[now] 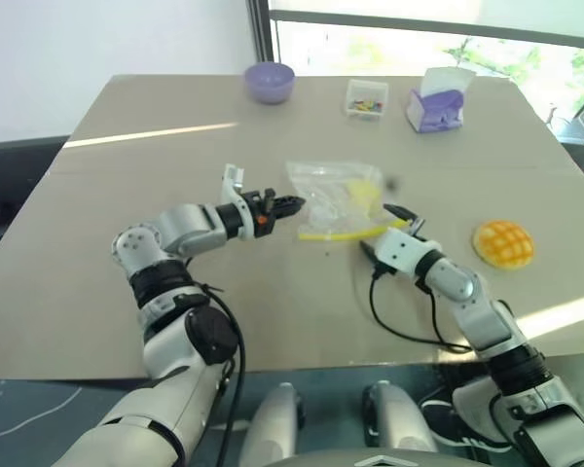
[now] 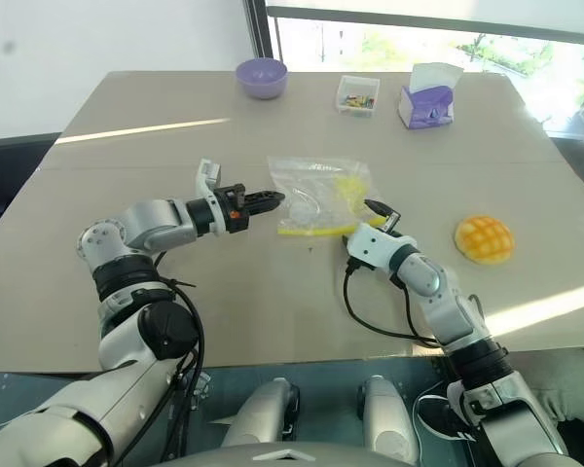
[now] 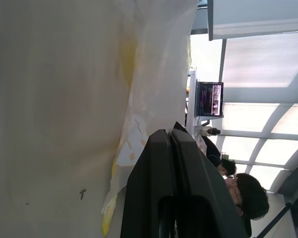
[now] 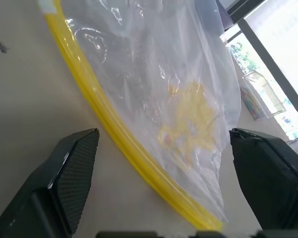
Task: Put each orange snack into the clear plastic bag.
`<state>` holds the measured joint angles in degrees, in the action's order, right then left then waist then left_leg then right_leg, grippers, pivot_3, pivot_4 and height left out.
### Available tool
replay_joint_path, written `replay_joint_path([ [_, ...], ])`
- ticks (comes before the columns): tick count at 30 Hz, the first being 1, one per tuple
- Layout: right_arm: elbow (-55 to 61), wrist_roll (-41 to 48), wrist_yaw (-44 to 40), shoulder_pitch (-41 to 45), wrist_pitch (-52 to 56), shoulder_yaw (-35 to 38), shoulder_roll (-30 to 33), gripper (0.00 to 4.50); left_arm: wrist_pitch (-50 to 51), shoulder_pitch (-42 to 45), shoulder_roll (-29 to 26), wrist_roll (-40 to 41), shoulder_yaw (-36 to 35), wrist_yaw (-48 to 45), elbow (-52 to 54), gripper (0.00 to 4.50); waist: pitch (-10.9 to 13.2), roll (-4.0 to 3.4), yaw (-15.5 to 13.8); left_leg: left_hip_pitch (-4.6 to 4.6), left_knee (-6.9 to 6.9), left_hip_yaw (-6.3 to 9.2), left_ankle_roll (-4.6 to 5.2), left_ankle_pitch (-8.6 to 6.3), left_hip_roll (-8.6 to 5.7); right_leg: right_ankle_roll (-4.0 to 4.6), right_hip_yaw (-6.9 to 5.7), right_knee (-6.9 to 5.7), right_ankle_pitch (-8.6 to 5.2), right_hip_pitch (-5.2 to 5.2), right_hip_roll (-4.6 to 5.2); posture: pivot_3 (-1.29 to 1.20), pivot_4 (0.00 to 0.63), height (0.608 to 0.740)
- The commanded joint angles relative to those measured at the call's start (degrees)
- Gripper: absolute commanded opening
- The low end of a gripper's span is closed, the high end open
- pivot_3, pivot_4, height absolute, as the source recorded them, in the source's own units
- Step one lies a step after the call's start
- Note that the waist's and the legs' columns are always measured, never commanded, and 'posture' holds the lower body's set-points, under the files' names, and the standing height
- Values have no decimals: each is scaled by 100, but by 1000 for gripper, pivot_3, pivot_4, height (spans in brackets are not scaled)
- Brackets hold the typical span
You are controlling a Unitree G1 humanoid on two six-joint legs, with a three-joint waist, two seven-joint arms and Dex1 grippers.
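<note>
The clear bag [image 1: 336, 199] lies on the big brown table [image 1: 127, 292], near the middle, with its yellow strip [image 4: 114, 139] on the side close to the robot. The left gripper [image 1: 290, 205] has its two black fingers pressed together, and they seem to pinch the left edge of the bag, though the exact spot where they touch is hard to see. My guess is that it holds that edge so the bag will not slide away. The right gripper [image 1: 389, 229] has its fingers spread wide apart with nothing gripped between them. It sits right at the yellow strip, near the bag's right corner, with the strip running between its two fingers [image 4: 72, 168]. It looks like it is getting ready to grab that side so the two grippers can pull the mouth of the bag open. The orange bun [image 1: 503, 243] is not in the bag yet. It sits by itself on the table, off to the right and apart from the bag. Far back on the table stand a purple bowl [image 1: 270, 82], a small clear box [image 1: 367, 98] and a purple tissue holder [image 1: 435, 107], out of the way of the work.
</note>
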<state>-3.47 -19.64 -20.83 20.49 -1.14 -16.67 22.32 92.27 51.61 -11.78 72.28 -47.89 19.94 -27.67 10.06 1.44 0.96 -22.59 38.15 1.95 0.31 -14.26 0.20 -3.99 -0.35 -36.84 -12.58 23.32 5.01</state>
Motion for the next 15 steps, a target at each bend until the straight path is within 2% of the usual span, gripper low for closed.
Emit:
replay_joint_path([
  [1, 122, 128, -32, -60, 23, 103, -59, 4500, 23, -118, -122, 86, 422, -304, 351, 82, 0, 0, 1, 0, 0, 0, 0, 0, 0, 0, 0, 0, 0, 0, 0, 0, 150, 740],
  [4, 368, 315, -122, -140, 132, 243, -48, 4500, -4, -333, -250, -230, 900, -715, 688, 82, 0, 0, 0, -1, -1, -1, -1, 0, 0, 0, 1, 1, 0, 1, 0, 0, 150, 740],
  [6, 572, 415, -229, -232, 202, 310, 7, 4500, -48, -444, -319, -366, 1119, -948, 758, 608, 0, 0, -3, -4, -3, -2, -1, 0, 0, 0, 1, 1, 0, 6, 0, 0, 150, 740],
  [7, 688, 491, -301, -289, 251, 350, 24, 4500, -80, -487, -346, -436, 1217, -1054, 787, 723, 0, -1, -4, -5, -4, -2, -1, 0, 0, 0, 1, 0, 0, 8, 0, 0, 150, 740],
  [11, 1464, 1059, -770, -665, 575, 617, 177, 4500, -312, -611, -396, -783, 1546, -1472, 788, 2229, 0, -1, -22, -17, -4, -3, -1, 0, 0, 0, 2, 0, 0, 16, 0, 0, 150, 740],
  [15, 2137, 1512, -1085, -1003, 975, 928, 371, 4500, -483, -684, -308, -1067, 1786, -1803, 670, 2229, 1, -1, -23, -20, -5, -4, 0, -1, -1, 0, 2, 4, 0, 16, 0, 0, 150, 740],
])
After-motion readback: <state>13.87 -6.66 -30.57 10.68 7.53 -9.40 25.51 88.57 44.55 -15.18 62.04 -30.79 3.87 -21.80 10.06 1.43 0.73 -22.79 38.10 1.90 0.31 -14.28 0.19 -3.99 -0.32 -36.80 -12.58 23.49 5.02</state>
